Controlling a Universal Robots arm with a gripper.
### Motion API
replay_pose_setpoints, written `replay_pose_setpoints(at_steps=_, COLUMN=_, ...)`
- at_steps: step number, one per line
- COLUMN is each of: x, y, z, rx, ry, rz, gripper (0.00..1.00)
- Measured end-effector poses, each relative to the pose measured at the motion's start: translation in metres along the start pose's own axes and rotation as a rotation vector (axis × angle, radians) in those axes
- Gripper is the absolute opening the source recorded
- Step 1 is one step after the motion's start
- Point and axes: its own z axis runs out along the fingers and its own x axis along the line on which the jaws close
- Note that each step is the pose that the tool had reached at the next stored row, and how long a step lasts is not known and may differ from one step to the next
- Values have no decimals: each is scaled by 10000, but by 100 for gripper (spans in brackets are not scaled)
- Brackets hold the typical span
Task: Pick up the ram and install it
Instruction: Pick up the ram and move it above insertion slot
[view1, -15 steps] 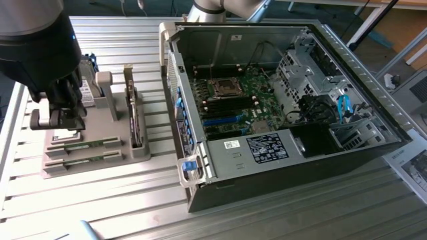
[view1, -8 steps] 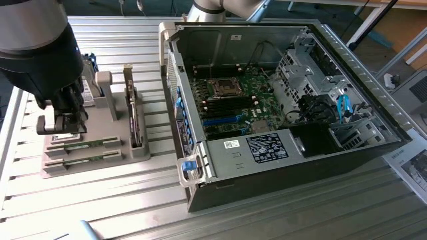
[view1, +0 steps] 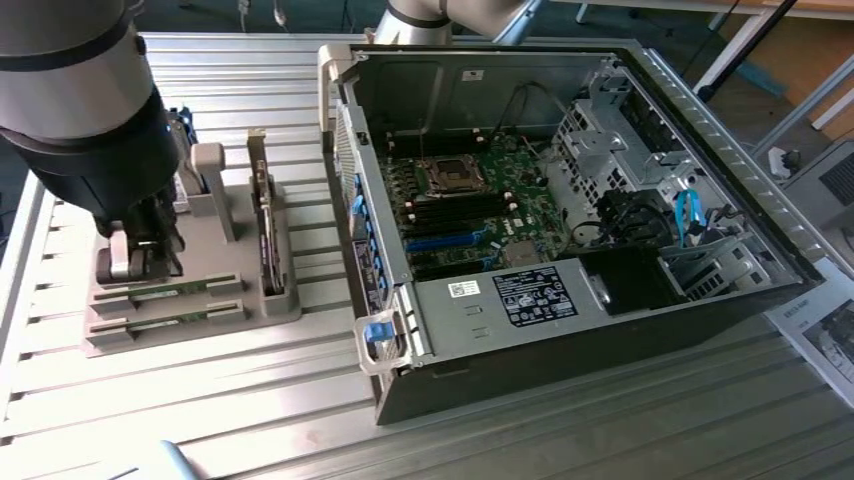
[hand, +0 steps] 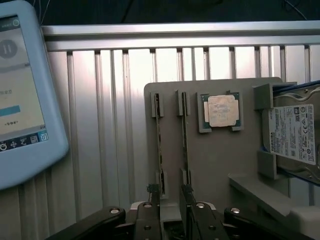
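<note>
Wrist view cuts off the spread claw (hand: 169, 202) near the ram (hand: 159, 150).

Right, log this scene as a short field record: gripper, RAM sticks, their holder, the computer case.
gripper: open, low over the stick end of the grey plastic holder tray
ram: two thin green circuit-board sticks, on edge in neighbouring tray slots, neither lifted
also on tray: square silver processor chip, white-labelled hard drive
case: black computer case, side open, green motherboard exposed
</note>
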Motion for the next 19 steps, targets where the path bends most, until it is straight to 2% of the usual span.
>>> replay_pose_setpoints(at_steps=2, x=-8, y=-1, z=70, rx=-4, ry=-38, rz=-24, gripper=30)
replay_pose_setpoints(at_steps=5, x=-9, y=3, z=144, rx=-5, ry=-54, rz=-43, gripper=30)
replay_pose_setpoints(at_steps=10, x=5, y=49, z=357, rx=-6, ry=-53, rz=-48, gripper=30)
replay_pose_setpoints(at_steps=19, x=19, y=101, z=581, rx=-6, ry=-66, rz=-50, gripper=30)
